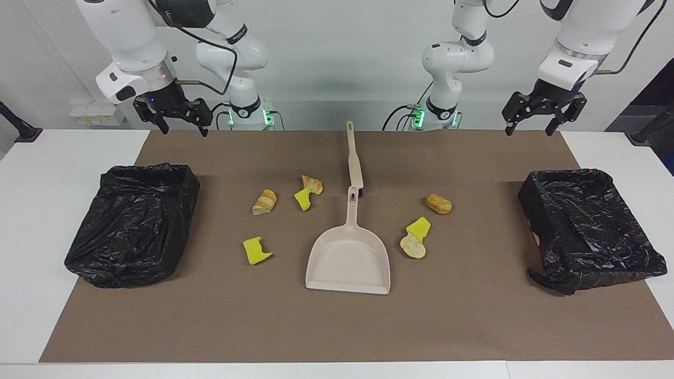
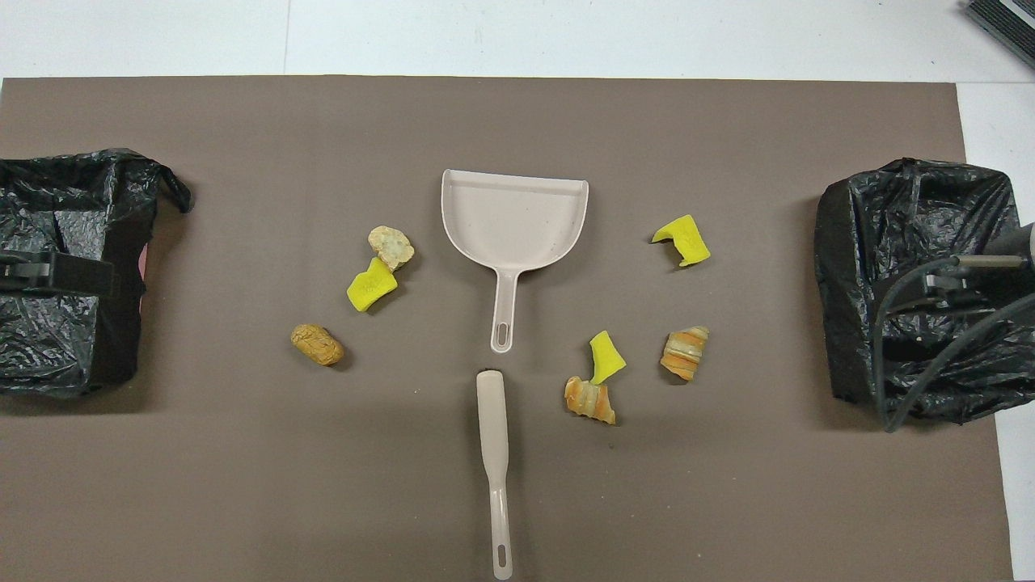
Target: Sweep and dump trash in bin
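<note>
Left gripper (image 1: 540, 115) spread, empty, up over the mat edge at its own end of the counter (image 1: 31, 221). Right gripper (image 1: 179, 117) spread, empty, same at its end. Trash (image 1: 418, 238): seven pieces loose on brown mat (image 1: 337, 326) either side of beige dustpan (image 1: 348, 260). Brush (image 1: 354, 158) nearer robots. Black-lined bins (image 1: 134, 223) at both ends.

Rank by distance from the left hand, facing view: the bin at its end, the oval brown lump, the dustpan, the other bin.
Left hand hangs open above the mat's robot-side edge.
1. Bin at the left arm's end: nearest.
2. Oval brown lump: between that bin and the dustpan.
3. Dustpan: mid-table.
4. Other bin: right arm's end.
</note>
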